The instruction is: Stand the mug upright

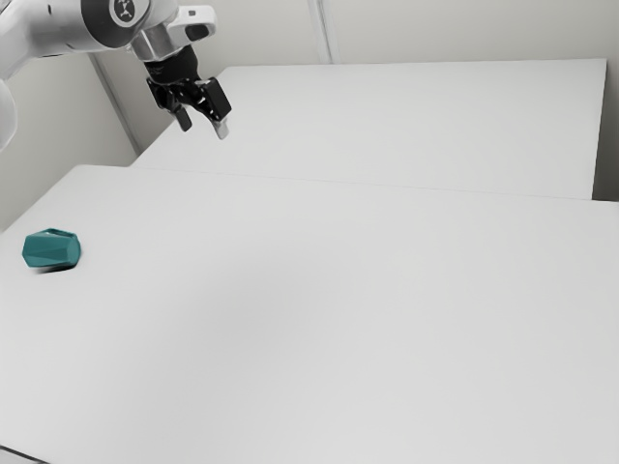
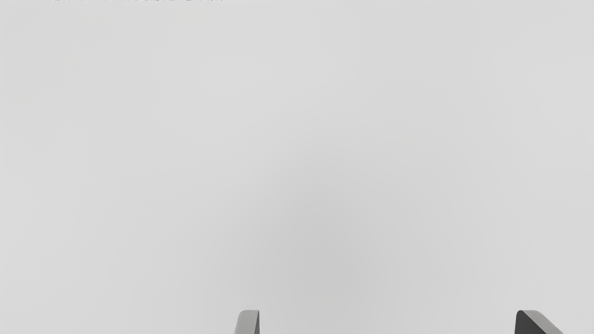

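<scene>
A teal faceted mug (image 1: pixel 51 249) lies on its side on the white table (image 1: pixel 319 309), near the exterior view's left edge. My black gripper (image 1: pixel 204 130) hangs above the table in the exterior view, toward the upper left and well apart from the mug. In the wrist view the gripper (image 2: pixel 388 320) is open, its two fingertips wide apart with nothing between them, over bare white surface. Which way the mug's mouth faces I cannot tell.
The arm (image 1: pixel 58 29) comes in from the exterior view's upper left. Behind the table's far edge is another white surface (image 1: pixel 406 126), with pale walls (image 1: pixel 464 29) beyond it. A dark thin line crosses the exterior view's lower left corner.
</scene>
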